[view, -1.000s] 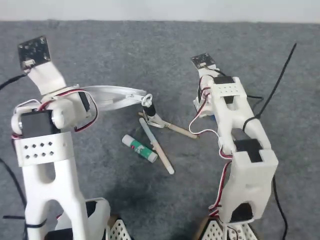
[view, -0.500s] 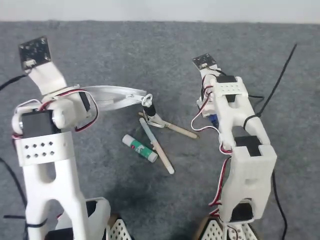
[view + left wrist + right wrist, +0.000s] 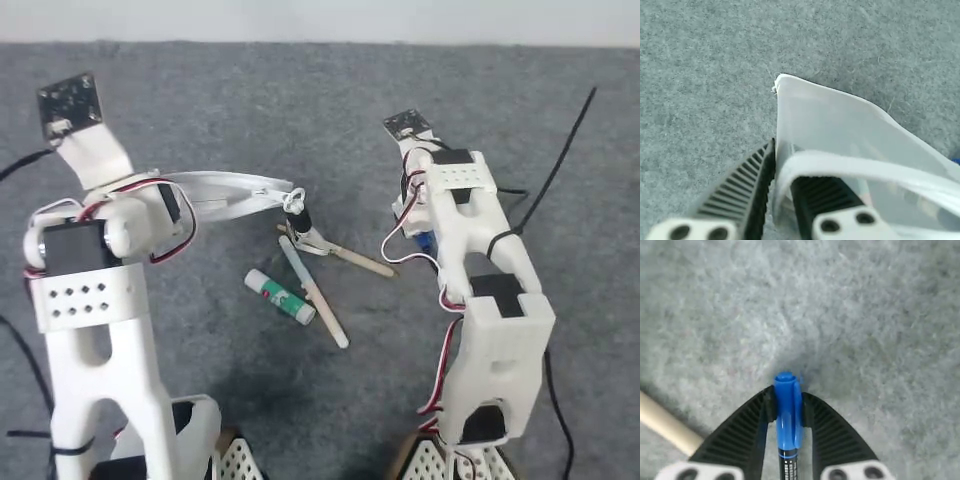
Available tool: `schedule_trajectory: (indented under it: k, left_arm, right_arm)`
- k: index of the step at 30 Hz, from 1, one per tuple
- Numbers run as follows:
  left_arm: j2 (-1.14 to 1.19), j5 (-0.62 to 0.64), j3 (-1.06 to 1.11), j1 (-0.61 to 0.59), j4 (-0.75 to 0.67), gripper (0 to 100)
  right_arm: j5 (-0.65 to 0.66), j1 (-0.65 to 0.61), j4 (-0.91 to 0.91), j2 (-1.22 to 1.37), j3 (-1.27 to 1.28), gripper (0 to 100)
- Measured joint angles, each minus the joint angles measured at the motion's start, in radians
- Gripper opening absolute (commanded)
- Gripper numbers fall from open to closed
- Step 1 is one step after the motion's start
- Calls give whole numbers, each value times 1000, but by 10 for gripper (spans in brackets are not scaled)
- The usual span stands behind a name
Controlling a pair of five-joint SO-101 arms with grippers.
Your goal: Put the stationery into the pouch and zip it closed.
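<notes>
In the left wrist view my left gripper is shut on the edge of the translucent white pouch, which hangs above the grey carpet. The high view shows the pouch sticking out from the left arm toward the middle. My right gripper is shut on a blue marker, held just over the carpet. A bit of that blue marker peeks out beside the right arm. Between the arms lie a glue stick, a pale blue pen, a wooden stick and a small black item.
Grey carpet covers the whole work area. A black cable runs along the right side behind the right arm. One end of the wooden stick lies close beside the right gripper.
The right arm has closed its gripper on the blue marker. The left arm, the pouch and the loose stationery have not moved.
</notes>
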Motion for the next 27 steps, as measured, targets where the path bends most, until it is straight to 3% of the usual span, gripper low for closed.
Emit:
schedule_trajectory:
  k: [9,18,27]
  left_arm:
    - [0,0,0,0,0,12]
    - [0,0,0,0,0,12]
    - [0,0,0,0,0,12]
  right_arm:
    - [-114,-80,114,-149,0,6]
    - [-117,-183,281,-358,0,6]
    - [-117,-199,371,-575,2,6]
